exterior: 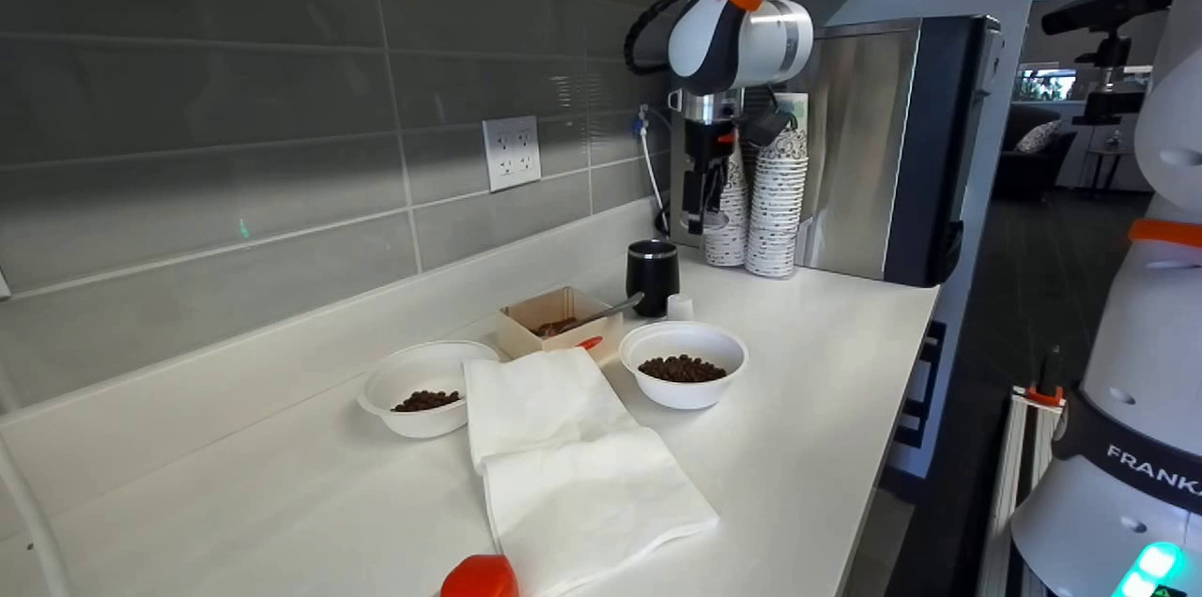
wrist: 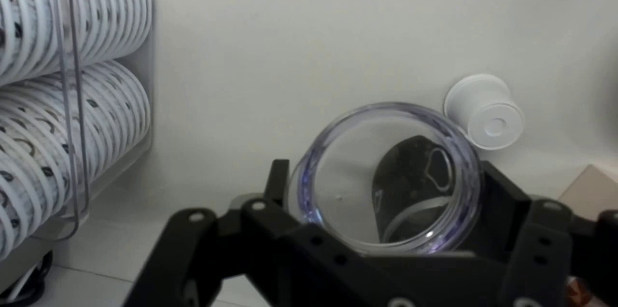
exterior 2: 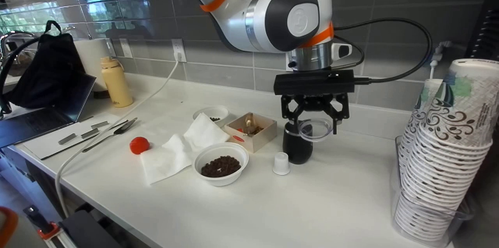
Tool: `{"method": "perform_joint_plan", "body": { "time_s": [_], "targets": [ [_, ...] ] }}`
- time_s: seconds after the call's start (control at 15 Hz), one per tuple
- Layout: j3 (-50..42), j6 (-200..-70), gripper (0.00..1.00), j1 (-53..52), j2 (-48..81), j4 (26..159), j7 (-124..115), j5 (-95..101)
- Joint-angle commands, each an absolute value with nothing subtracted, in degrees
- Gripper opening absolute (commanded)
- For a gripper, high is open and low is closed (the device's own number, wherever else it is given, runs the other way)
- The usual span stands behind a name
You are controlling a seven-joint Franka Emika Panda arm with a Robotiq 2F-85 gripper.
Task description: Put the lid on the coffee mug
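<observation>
The coffee mug (exterior: 653, 280) is a small black cylinder standing upright on the counter, also in an exterior view (exterior 2: 297, 147). Its top is uncovered in an exterior view. My gripper (exterior: 696, 220) is shut on a clear round lid (exterior 2: 316, 130), holding it by opposite sides of its rim. The gripper (exterior 2: 317, 126) holds the lid above the counter, apart from the mug and offset toward the paper cup stacks. In the wrist view the lid (wrist: 347, 176) sits between the fingers, and part of the mug shows through it. Most of the mug's rim is hidden there.
A small white pod (exterior 2: 281, 163) stands beside the mug. A wooden box (exterior 2: 251, 131) with a spoon and a white bowl (exterior 2: 221, 164) of dark beans are near. Tall white paper cup stacks (exterior: 778, 203) stand on the gripper's far side from the mug. The tiled wall (exterior 2: 218, 76) is behind.
</observation>
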State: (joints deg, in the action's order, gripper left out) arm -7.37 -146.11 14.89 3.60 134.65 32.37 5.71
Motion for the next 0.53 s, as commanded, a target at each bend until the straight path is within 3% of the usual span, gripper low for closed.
{"method": "perform_joint_plan", "body": {
  "time_s": [0.0,0.47],
  "targets": [
    [-7.4,-144.6,0.67,12.5,2.7,134.0,31.9,5.5],
    [-6.2,-141.4,0.67,9.6,5.5,129.6,32.0,6.2]
  ]
}}
